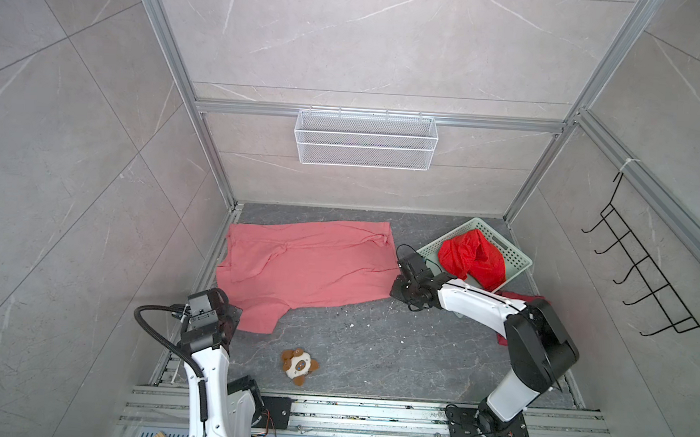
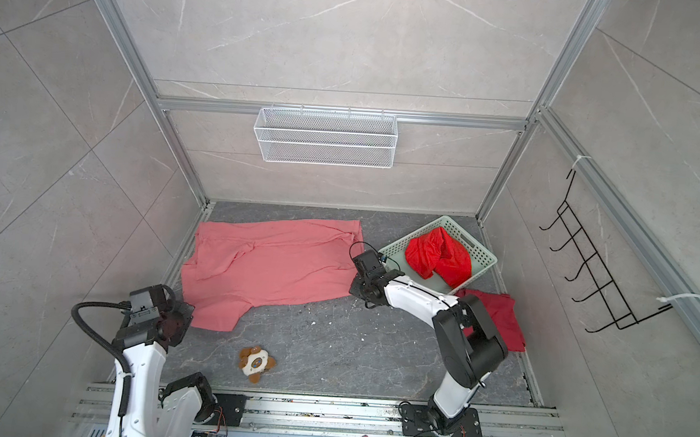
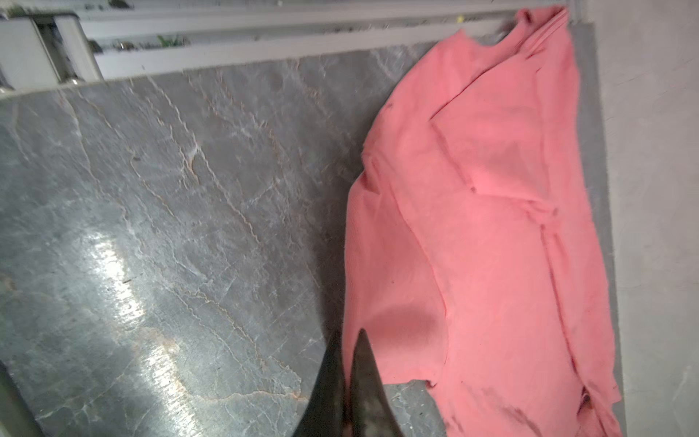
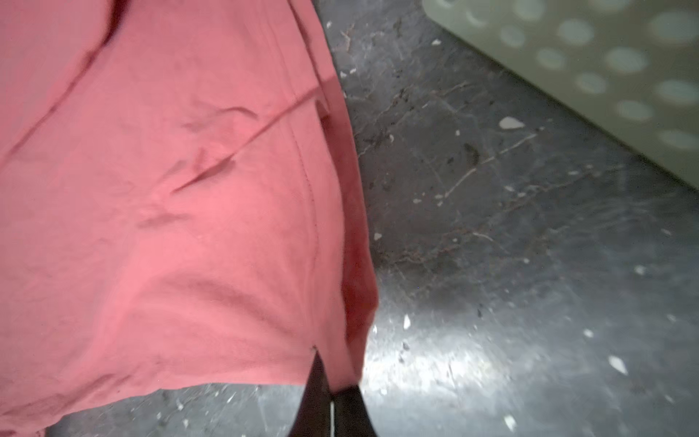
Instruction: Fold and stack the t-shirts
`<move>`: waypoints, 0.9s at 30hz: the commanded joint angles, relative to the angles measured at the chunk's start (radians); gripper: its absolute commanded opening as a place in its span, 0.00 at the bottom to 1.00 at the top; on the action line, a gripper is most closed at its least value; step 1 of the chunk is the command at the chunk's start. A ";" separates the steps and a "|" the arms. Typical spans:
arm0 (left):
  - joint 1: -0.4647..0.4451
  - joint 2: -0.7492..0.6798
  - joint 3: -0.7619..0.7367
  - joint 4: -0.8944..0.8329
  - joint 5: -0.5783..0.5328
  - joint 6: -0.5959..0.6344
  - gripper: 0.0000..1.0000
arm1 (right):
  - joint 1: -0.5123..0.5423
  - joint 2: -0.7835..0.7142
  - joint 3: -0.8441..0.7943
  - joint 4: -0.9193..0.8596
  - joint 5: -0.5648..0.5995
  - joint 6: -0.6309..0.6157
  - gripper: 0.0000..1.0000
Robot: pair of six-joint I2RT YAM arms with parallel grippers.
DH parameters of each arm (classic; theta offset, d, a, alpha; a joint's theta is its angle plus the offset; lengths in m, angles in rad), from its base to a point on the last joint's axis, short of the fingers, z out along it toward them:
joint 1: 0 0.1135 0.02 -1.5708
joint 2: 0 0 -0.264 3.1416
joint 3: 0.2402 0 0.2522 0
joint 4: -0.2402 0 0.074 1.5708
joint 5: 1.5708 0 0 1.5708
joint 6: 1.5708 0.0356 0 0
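Observation:
A salmon-pink t-shirt (image 1: 308,262) (image 2: 270,264) lies spread flat across the back left of the dark table. My left gripper (image 3: 348,335) is shut on the edge of its near sleeve, at the shirt's front left corner (image 1: 246,321). My right gripper (image 4: 333,374) is shut on the hem at the shirt's right edge (image 1: 393,272), with cloth pinched between the black fingers. A bright scarlet t-shirt (image 1: 471,256) sits bunched in a pale green basket (image 1: 501,237). A dark crimson t-shirt (image 2: 500,316) lies folded flat on the table in front of the basket, partly hidden by my right arm.
A small brown-and-white plush toy (image 1: 298,365) lies near the front middle. A white wire basket (image 1: 365,139) hangs on the back wall, and a black hook rack (image 1: 648,279) on the right wall. Aluminium rails edge the table. The green basket's side (image 4: 605,68) is close to my right gripper.

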State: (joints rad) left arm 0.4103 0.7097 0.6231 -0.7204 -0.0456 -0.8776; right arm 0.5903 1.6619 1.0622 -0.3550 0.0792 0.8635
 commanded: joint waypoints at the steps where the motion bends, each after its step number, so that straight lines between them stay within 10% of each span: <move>1: 0.004 -0.035 0.067 -0.128 -0.063 0.037 0.00 | 0.014 -0.075 0.006 -0.163 0.008 -0.029 0.00; 15: 0.001 -0.055 0.171 -0.116 -0.045 0.049 0.00 | 0.082 -0.153 0.028 -0.197 0.055 -0.062 0.00; 27: 0.002 0.403 0.304 0.300 0.139 0.088 0.00 | -0.008 0.203 0.448 -0.151 0.111 -0.174 0.00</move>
State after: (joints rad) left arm 0.4103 1.0412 0.8646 -0.5766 0.0158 -0.8322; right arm 0.6102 1.8065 1.4528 -0.4927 0.1612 0.7311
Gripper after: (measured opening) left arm 0.054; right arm 0.045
